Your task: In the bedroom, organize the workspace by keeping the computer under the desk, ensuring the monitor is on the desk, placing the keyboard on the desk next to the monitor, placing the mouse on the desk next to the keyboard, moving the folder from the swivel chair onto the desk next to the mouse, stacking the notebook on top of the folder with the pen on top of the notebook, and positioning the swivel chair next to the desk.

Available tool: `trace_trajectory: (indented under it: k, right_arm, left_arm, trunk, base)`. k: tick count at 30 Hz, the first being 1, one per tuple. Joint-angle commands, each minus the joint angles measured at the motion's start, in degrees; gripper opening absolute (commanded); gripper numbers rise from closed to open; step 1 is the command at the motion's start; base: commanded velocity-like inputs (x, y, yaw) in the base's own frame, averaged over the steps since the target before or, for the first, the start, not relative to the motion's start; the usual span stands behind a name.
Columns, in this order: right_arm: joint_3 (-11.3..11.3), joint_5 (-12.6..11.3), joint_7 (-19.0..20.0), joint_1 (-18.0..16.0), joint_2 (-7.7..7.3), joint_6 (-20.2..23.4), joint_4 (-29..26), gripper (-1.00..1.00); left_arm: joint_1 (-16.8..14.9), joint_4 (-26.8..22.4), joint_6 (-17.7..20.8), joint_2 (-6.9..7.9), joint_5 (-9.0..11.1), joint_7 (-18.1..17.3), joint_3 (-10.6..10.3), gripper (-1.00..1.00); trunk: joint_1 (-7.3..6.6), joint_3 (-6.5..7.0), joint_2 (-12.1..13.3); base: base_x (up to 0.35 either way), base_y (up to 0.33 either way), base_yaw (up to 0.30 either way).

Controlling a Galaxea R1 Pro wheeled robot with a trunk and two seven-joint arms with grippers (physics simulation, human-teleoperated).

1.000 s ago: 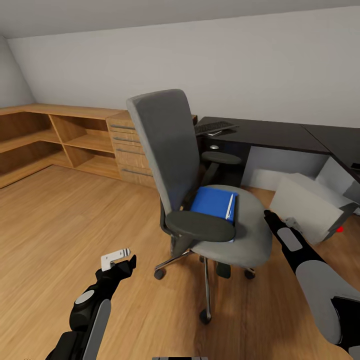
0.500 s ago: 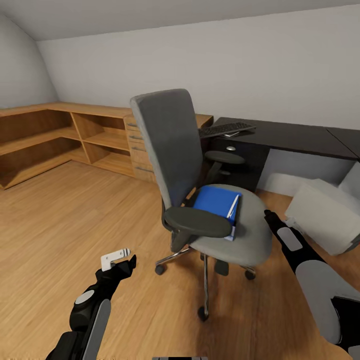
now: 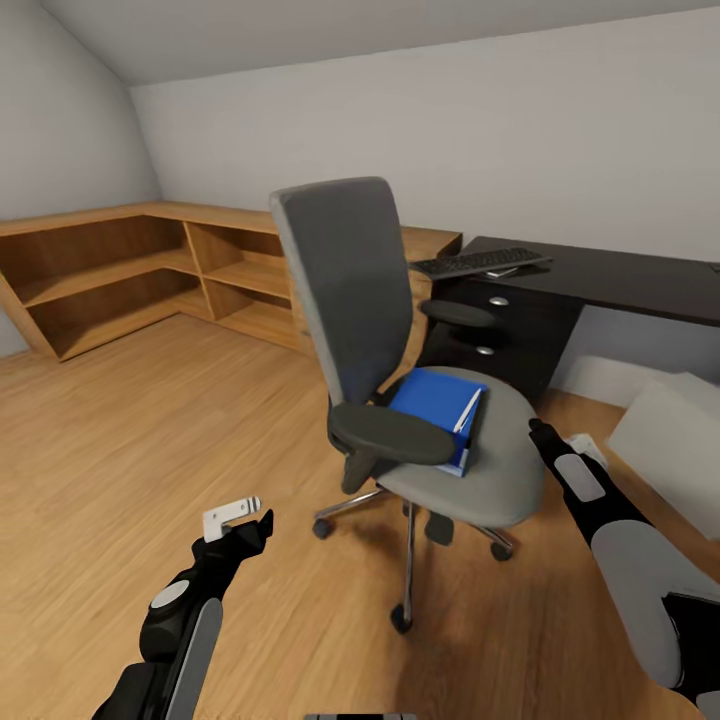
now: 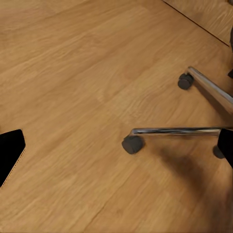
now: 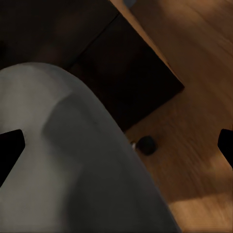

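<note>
The swivel chair (image 3: 350, 290) stands mid-floor side-on to me, its grey back at left. On its seat lies the blue folder (image 3: 436, 402), with a thin white strip along one edge; I cannot tell if that strip is the pen. The keyboard (image 3: 480, 263) rests on the black desk (image 3: 620, 275) behind. The light grey computer (image 3: 672, 445) lies tilted on the floor at right. My left gripper (image 3: 243, 520) hangs open low beside the chair's chrome base (image 4: 194, 130). My right gripper (image 3: 540, 436) is open by the seat's edge (image 5: 73, 160). Monitor, mouse and notebook are out of view.
Light-wood shelving (image 3: 110, 270) runs along the left walls, ending in a drawer chest behind the chair. A black drawer cabinet (image 3: 500, 335) stands under the desk's near end. Oak floor (image 3: 130, 450) stretches out to the left of the chair.
The whole picture has shifted right, so the camera has turned left; more shelving shows and less of the desk and computer. Both arms hold the same pose.
</note>
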Motion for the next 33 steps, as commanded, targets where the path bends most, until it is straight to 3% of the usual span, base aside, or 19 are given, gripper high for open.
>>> trace_trajectory:
  k: [1, 33]
  right_arm:
    - [0.25, -1.16, -0.21, 0.05, 0.03, 0.19, 0.98, 1.0]
    - [0.28, -1.24, -0.21, 0.05, 0.03, 0.19, 0.91, 1.0]
  left_arm:
    - [-0.05, -0.05, 0.23, -0.03, 0.6, 0.39, -0.01, 1.0]
    - [-0.05, 0.65, 0.07, -0.12, 0.51, 0.39, -1.18, 1.0]
  trunk:
    - [0.0, -0.06, -0.01]
    - [0.0, -0.06, -0.01]
  base:
    - [0.0, 0.0, 0.205]
    - [0.0, 0.0, 0.253]
